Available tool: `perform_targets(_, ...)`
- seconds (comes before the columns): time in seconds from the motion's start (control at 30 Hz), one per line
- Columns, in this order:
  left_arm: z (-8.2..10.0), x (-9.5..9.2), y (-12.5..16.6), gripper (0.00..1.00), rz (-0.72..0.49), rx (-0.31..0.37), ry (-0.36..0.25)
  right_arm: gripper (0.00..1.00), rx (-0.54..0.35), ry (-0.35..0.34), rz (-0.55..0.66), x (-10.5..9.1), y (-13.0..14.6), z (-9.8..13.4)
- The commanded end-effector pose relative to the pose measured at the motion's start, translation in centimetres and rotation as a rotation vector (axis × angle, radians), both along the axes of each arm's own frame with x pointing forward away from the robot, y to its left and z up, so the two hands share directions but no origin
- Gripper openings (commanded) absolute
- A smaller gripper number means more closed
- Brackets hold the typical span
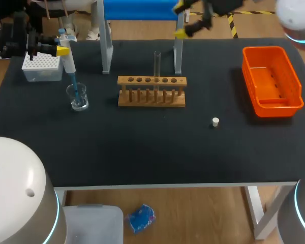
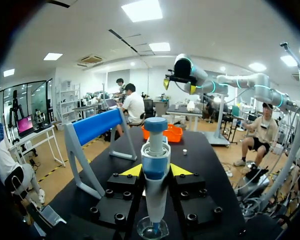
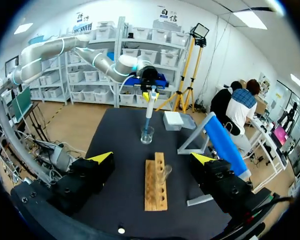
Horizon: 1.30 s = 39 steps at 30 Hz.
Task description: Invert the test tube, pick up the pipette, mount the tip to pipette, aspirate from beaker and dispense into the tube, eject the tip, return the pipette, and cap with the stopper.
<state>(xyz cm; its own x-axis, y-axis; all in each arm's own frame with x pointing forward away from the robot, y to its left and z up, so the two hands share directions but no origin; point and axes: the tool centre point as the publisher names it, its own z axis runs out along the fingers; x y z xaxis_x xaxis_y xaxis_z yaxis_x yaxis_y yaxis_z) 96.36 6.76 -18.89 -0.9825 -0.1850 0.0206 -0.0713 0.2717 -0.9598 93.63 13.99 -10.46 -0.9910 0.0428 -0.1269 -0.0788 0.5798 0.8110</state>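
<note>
The left gripper (image 2: pixel 156 171) held the pipette (image 1: pixel 69 63) by its barrel, judged light, rigid and slippery, the tip (image 1: pixel 75 90) inside the fragile glass beaker (image 1: pixel 79 99); the right gripper (image 1: pixel 181 20) hung wide open, empty.

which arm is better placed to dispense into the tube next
Left. The left gripper is shut on the pipette, whose tip sits in the beaker; it need only carry it across to the test tube standing in the rack. The right gripper is open and empty.
</note>
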Motion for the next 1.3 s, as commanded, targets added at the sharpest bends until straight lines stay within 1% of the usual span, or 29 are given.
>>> perform_targets(0.03, 0.1, -0.1, 0.0, 0.00, 0.002, 0.002, 0.001, 1.00, 0.096, -0.022, 0.000, -2.4, -5.8, -1.6)
perform_targets(0.1, 0.1, -0.1, 0.0, 0.00, 0.002, 0.002, 0.001, 1.00, 0.112, -0.023, 0.027, -2.4, -5.8, -3.0)
perform_targets(0.2, 0.1, -0.1, 0.0, 0.00, 0.002, 0.002, 0.001, 1.00, 0.119, -0.015, 0.035, -2.1, -5.4, -5.2)
perform_targets(0.37, 0.1, -0.1, 0.0, 0.00, 0.002, 0.002, 0.001, 1.00, 0.130, -0.004, 0.042, -1.0, -4.1, -8.4)
perform_targets(0.47, 0.1, -0.1, 0.0, 0.00, 0.002, 0.002, 0.001, 1.00, 0.125, 0.001, 0.051, -0.3, -3.0, -10.0)
perform_targets(0.57, 0.1, -0.1, 0.0, 0.00, 0.002, 0.002, 0.001, 1.00, 0.129, 0.004, 0.057, 0.6, -2.2, -11.1)
perform_targets(0.7, 0.1, -0.1, 0.0, 0.00, 0.002, 0.002, 0.001, 1.00, 0.140, 0.007, 0.062, 1.6, -1.6, -12.1)
perform_targets(0.9, 0.1, -0.1, 0.0, 0.00, 0.002, 0.002, 0.001, 1.00, 0.162, 0.017, 0.054, 2.3, -0.9, -12.9)
perform_targets(1.3, 0.1, -0.1, 0.0, 0.00, 0.002, 0.002, 0.001, 1.00, 0.167, 0.021, 0.055, 2.5, -0.6, -12.8)
